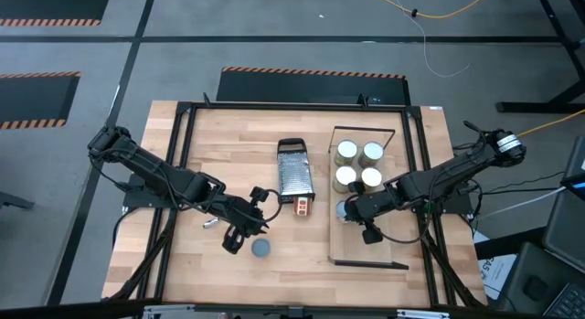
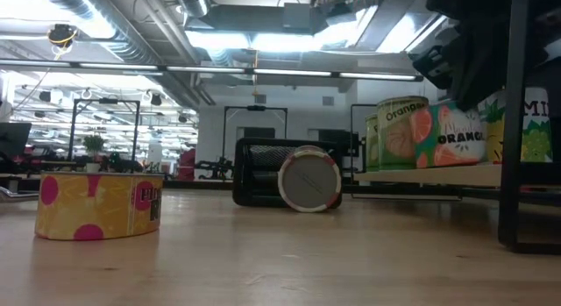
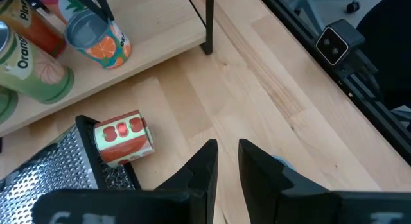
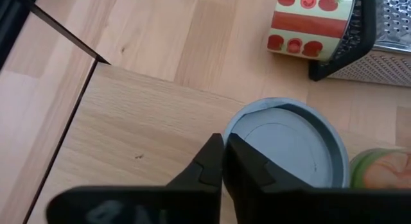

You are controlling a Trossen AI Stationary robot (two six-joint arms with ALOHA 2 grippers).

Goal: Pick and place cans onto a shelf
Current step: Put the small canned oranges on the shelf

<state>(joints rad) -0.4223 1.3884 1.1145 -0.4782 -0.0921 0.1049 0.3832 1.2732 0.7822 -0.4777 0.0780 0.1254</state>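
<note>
The shelf point(image 1: 366, 241) lies at the table's right, with several cans point(image 1: 358, 164) standing on its far half. Another can point(image 4: 282, 144), pale-blue top and orange label, stands upright on the shelf near them. My right gripper point(image 4: 223, 144) is shut at its rim. A yellow can point(image 1: 260, 249) with a grey-blue top stands on the table near the front. My left gripper point(image 1: 239, 239) hovers just left of it, open, with nothing between its fingers point(image 3: 205, 163). A red-labelled can point(image 1: 302, 207) lies on its side by the grater. My right gripper has its fingertips at the can's top rim point(image 4: 236, 124), on the side toward the table's near edge, and the rim seems pinched between them. The fingers slant down from the table's right. The can stands upright with its bottom on the shelf.
A metal grater point(image 1: 294, 168) with a black handle lies mid-table, and the red can point(image 3: 122, 137) rests against its near end. A black frame rail point(image 1: 422, 173) runs along the shelf's right side. Bare shelf board point(image 1: 370, 246) lies toward the near edge.
</note>
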